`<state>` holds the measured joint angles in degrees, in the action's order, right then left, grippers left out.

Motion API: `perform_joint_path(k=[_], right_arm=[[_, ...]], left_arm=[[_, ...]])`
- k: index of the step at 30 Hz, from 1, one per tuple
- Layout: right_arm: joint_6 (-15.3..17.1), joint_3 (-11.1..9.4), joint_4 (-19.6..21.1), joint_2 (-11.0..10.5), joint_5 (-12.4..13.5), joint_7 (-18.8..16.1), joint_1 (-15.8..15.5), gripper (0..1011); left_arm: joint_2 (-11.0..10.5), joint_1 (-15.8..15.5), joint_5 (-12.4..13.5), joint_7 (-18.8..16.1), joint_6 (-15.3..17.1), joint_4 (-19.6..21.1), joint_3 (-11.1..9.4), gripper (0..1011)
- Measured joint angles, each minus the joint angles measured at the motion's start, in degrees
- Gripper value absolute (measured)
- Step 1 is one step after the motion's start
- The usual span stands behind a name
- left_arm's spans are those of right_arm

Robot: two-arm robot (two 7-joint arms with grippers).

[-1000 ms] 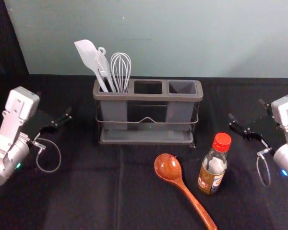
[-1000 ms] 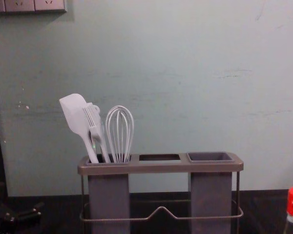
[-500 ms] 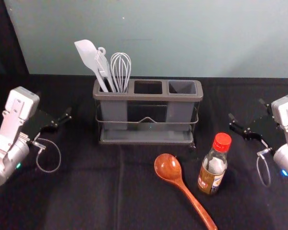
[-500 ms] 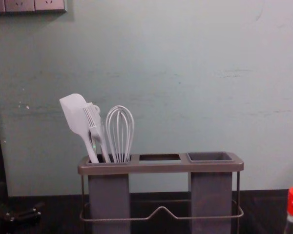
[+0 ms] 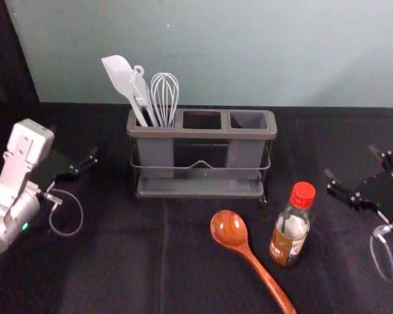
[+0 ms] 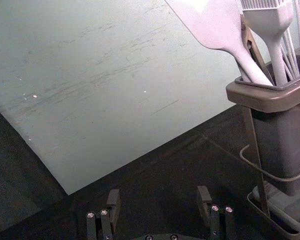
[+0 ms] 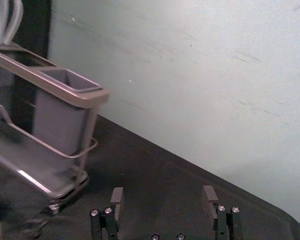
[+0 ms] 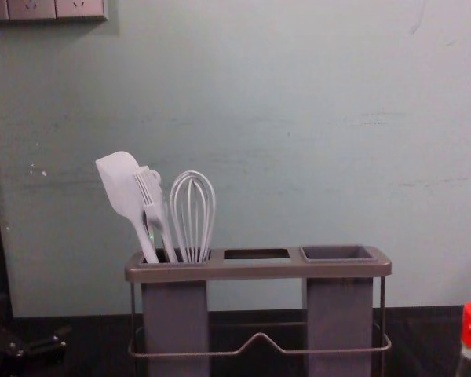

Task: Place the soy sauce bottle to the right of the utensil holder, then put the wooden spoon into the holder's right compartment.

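Out on the right, the right gripper (image 5: 350, 161) is hovering over the tabletop (image 5: 118, 261), and its jaws are standing wide apart, gripping nothing at all. Over on the left, the left gripper (image 5: 73, 141) is idling at its own side, its jaws also spreading wide and holding nothing.

Moving outward from the right-hand jaws, here's the soy sauce bottle (image 5: 290, 229), standing upright under its red cap (image 5: 303, 194), nearer than the utensil holder and toward its right end. Just to its left, the wooden spoon (image 5: 228, 229) is lying on the tabletop, its bowl pointing toward the holder and its handle slanting away near and right.

Farther back, in the middle, the utensil holder (image 5: 203, 133) is standing upright. Its left compartment (image 5: 157, 147) is carrying the white crowd: a spatula (image 5: 120, 73) leaning left, a brush (image 5: 141, 88) beside it, and a whisk (image 5: 164, 91) rising on the right. The right compartment (image 5: 249, 119) is opening upward at the holder's other end, and behind everything the pale wall (image 5: 249, 52) is rising.
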<state>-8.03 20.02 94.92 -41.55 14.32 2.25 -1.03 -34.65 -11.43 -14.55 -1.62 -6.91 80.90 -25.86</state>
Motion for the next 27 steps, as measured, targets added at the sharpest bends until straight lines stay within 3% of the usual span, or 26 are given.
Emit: perform_joint_path(k=[3,4,7,9,10,11,14,16,21,27], right_arm=[[-1.8,-3.3,4.1,-2.9,3.3,-1.7,-5.0,1004],[-1.8,-3.3,4.1,-2.9,3.3,-1.7,-5.0,1004],[-4.6,-7.1,7.3,-5.1,7.9,-4.1,-9.7,1004],[-5.9,-8.4,8.1,-5.5,9.5,-4.9,-11.2,1004],[-7.5,-9.7,8.9,-5.7,11.6,-6.0,-12.6,1004],[-7.5,-9.7,8.9,-5.7,11.6,-6.0,-12.6,1004],[-11.4,-11.6,10.0,-5.3,17.2,-10.0,-14.5,1004],[-12.7,-11.7,10.4,-4.8,20.0,-12.8,-14.7,1004],[-13.4,-10.5,11.4,-3.6,23.6,-17.4,-13.7,1004],[-12.3,-7.6,12.3,-1.7,23.8,-20.4,-11.6,1004]], left_arm=[[0.0,0.0,0.0,0.0,0.0,0.0,0.0,1005],[0.0,0.0,0.0,0.0,0.0,0.0,0.0,1005],[0.0,0.0,0.0,0.0,0.0,0.0,0.0,1005],[0.0,0.0,0.0,0.0,0.0,0.0,0.0,1005],[0.0,0.0,0.0,0.0,0.0,0.0,0.0,1005],[0.0,0.0,0.0,0.0,0.0,0.0,0.0,1005],[0.0,0.0,0.0,0.0,0.0,0.0,0.0,1005],[0.0,0.0,0.0,0.0,0.0,0.0,0.0,1005],[0.0,0.0,0.0,0.0,0.0,0.0,0.0,1005],[0.0,0.0,0.0,0.0,0.0,0.0,0.0,1005]])
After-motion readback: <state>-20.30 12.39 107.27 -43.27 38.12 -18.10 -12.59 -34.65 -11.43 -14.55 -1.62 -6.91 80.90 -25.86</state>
